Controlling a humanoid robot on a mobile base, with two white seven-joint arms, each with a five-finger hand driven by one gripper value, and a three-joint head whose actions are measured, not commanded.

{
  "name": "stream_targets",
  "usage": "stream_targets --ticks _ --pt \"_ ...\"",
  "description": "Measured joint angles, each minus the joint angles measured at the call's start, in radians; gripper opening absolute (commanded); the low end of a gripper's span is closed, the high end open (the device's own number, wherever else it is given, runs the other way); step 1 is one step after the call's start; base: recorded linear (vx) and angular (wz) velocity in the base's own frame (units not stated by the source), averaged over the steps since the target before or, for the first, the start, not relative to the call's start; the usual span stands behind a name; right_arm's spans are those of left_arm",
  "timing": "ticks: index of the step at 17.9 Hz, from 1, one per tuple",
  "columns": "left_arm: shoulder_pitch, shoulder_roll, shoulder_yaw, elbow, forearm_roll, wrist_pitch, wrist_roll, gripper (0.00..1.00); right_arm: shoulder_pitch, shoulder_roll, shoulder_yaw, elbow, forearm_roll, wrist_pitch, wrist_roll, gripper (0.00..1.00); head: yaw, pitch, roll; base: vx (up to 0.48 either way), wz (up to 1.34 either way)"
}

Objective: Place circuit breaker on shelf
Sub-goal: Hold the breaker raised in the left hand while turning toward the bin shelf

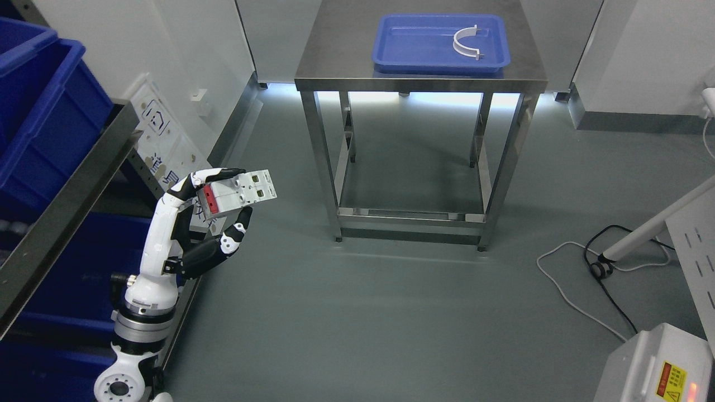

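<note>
Blue storage bins [39,106] fill the far left of what we see, sitting on a metal shelf [67,195] whose grey edge runs diagonally down toward the lower left corner. Just right of that edge our left robot hand [220,201] rises on its white and black arm from the bottom left, fingers closed around the circuit breaker [240,192]. We hold this white block, with a red part at its near end, in the air above the grey floor [346,312], beside the shelf and not on it; the thumb sits under it and the other fingers over its top. Further right stands a stainless steel desk [419,78], well apart from the breaker. On it lies a blue tray [402,53] holding a white half-ring clamp [466,43]. At the right, white and black cables [581,279] trail over the floor, and a grey box with a yellow warning label [670,379] occupies the lower right corner.
</note>
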Motion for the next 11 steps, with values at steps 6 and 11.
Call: stream_targets --ticks 6,11 --pt "-0.103 0.000 -0.030 -0.001 0.000 0.112 0.054 0.27 0.000 0.000 0.000 0.000 0.000 0.000 0.000 1.00 0.0000 0.000 0.000 -0.384 0.48" --pt "-0.193 0.000 -0.022 -0.001 0.000 0.240 0.087 0.27 0.001 0.000 0.000 0.000 0.000 0.000 -0.004 1.00 0.0000 0.000 0.000 -0.343 1.04"
